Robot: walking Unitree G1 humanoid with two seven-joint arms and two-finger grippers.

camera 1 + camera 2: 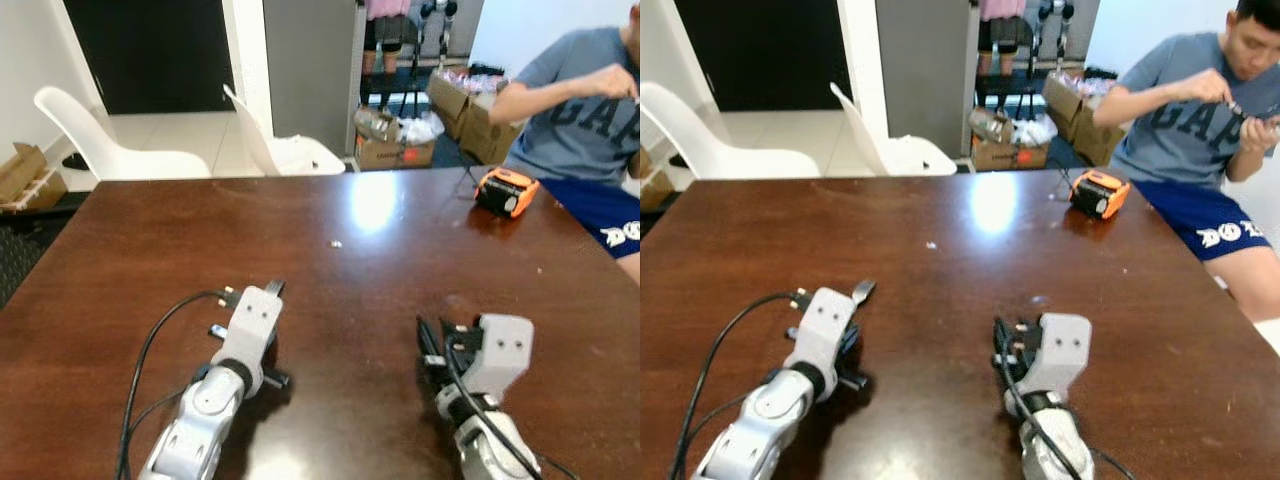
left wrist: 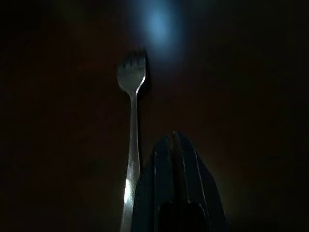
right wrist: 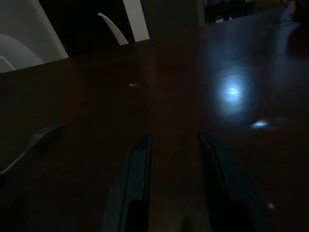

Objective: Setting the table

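Note:
A silver fork (image 2: 132, 92) lies flat on the dark brown table (image 1: 360, 260), its tines pointing away from me; its head pokes out past my left wrist (image 1: 862, 291). My left gripper (image 2: 175, 159) rests low over the table with its fingers shut together, nothing between them, and the fork's handle runs right alongside them. My right gripper (image 3: 174, 140) hovers low over bare wood to the right of the fork, fingers open and holding nothing. The fork's head (image 3: 43, 135) shows dimly off to its side.
An orange tape measure (image 1: 506, 190) sits at the far right of the table. A person in a grey shirt (image 1: 1185, 110) sits at that corner, hands raised. Two white chairs (image 1: 120, 150) (image 1: 285, 150) stand at the far edge, with cardboard boxes (image 1: 395, 148) beyond.

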